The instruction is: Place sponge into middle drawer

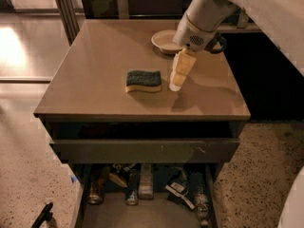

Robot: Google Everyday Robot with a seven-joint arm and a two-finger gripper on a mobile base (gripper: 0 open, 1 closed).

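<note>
The sponge [144, 80], dark green on top with a pale yellow layer beneath, lies flat on the brown cabinet top, near its middle. My gripper [176, 83] hangs down from the white arm just to the right of the sponge, its tip well above the cabinet top, a small gap away from the sponge. It holds nothing that I can see. The middle drawer [142, 216] is pulled out below the front of the cabinet. It shows a grey floor and dark side rails, with cans and bottles across its back part.
A white bowl [165, 41] stands on the cabinet top behind the gripper. A flat grey-brown drawer front [142, 149] sits above the open drawer. The white arm [266, 13] crosses the upper right. A dark object [42, 216] lies on the speckled floor at lower left.
</note>
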